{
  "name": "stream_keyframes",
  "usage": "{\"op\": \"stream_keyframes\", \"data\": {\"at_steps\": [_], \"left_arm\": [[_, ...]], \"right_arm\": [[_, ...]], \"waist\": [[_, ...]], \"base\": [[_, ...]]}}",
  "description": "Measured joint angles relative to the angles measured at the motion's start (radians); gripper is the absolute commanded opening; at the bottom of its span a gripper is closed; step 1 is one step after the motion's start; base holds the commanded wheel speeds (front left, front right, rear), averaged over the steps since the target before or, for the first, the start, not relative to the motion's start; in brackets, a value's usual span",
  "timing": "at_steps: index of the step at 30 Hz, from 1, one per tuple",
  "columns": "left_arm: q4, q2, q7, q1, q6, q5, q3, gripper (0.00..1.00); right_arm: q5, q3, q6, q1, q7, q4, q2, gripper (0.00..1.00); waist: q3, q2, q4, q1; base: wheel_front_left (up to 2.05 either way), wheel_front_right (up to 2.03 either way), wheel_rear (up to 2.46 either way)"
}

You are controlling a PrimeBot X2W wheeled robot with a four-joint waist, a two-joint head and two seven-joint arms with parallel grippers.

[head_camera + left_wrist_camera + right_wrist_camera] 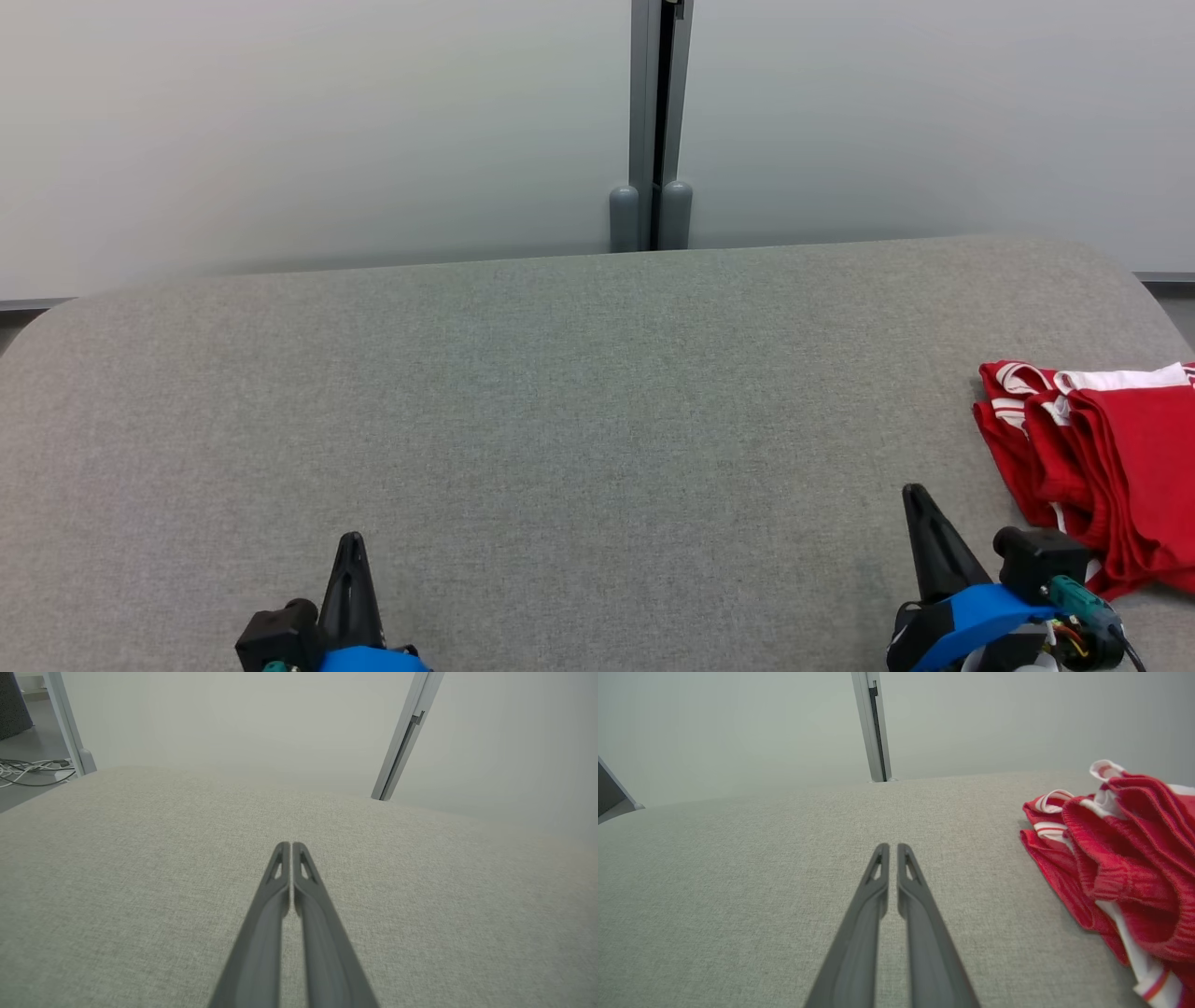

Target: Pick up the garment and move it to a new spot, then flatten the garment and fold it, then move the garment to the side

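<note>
A red garment (1111,467) with white trim and stripes lies folded in a layered stack at the far right of the grey fabric-covered surface (560,420). It also fills the right side of the right wrist view (1120,858). My right gripper (915,495) hovers just left of the stack without touching it. Its fingers (893,847) are drawn together with only a thin slit between the tips and nothing in them. My left gripper (352,546) sits at the lower left, far from the garment, and its tips (290,845) are pressed together, holding nothing.
A pale wall with a grey vertical post (651,121) stands behind the surface's far edge. The surface has rounded corners. Loose cables (28,767) lie on the floor beyond its far left corner in the left wrist view.
</note>
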Motion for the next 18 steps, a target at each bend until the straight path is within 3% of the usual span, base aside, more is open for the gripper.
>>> {"op": "stream_keyframes", "data": {"at_steps": [18], "left_arm": [[-0.007, 0.000, 0.081, -0.002, -0.057, -0.286, 0.058, 0.00]], "right_arm": [[0.315, -0.023, 0.000, 0.013, 0.081, -0.041, 0.003, 0.00]], "waist": [[0.001, 0.0000, 0.004, 0.0000]], "base": [[0.00, 0.00, 0.00]]}}
